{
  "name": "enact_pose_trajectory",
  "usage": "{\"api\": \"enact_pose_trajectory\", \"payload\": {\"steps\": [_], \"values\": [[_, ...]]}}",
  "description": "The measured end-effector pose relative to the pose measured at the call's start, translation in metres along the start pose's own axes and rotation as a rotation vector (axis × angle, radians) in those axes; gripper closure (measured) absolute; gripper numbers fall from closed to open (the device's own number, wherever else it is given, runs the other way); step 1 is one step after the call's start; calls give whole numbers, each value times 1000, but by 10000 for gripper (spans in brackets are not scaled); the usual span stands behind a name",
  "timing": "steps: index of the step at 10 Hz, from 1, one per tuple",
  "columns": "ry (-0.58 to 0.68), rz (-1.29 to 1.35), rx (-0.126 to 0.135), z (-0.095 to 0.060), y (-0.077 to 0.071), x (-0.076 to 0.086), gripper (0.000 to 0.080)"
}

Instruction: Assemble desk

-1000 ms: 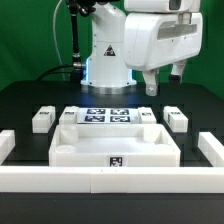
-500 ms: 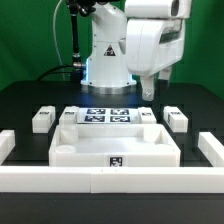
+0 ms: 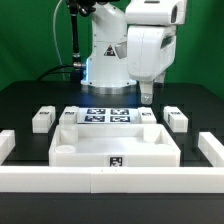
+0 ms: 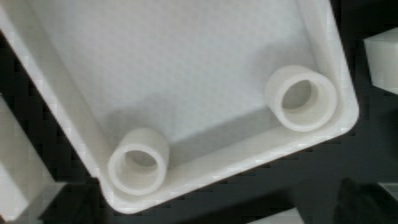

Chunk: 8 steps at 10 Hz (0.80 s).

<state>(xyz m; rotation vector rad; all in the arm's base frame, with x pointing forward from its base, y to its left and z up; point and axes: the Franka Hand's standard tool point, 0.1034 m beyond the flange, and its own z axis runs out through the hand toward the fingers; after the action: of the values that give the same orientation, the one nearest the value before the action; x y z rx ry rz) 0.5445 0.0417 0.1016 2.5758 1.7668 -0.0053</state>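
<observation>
Gripper (image 3: 147, 97) hangs above the tabletop (image 3: 112, 146), over its far corner on the exterior view's right. Fingers are spread wide, holding nothing. The tabletop lies rim-up mid-table (image 3: 22, 100), just behind the front rail (image 3: 110, 181), with the marker board (image 3: 108, 117) at its far edge. The wrist view shows two round sockets (image 4: 299, 97) inside it. Legs (image 3: 42, 119) lie loose on both sides.

Tabletop (image 3: 115, 148): white, rimmed, flat, hollow side up, mid-counter; round sockets (image 4: 302, 98) at corners. Leg (image 3: 42, 119): tagged white block, loose, toward the exterior view's left. Leg (image 3: 176, 119): same, right.
</observation>
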Motion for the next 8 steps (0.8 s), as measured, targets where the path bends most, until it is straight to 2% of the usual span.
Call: {"api": "enact_pose_trajectory", "payload": {"steps": [1, 3, 4, 8], "values": [[16, -142, -34, 3, 3, -6, 150], [21, -279, -52, 11, -1, -19, 150], [18, -273, -43, 13, -6, -25, 150], [20, -296, -47, 16, -5, -26, 150]]}}
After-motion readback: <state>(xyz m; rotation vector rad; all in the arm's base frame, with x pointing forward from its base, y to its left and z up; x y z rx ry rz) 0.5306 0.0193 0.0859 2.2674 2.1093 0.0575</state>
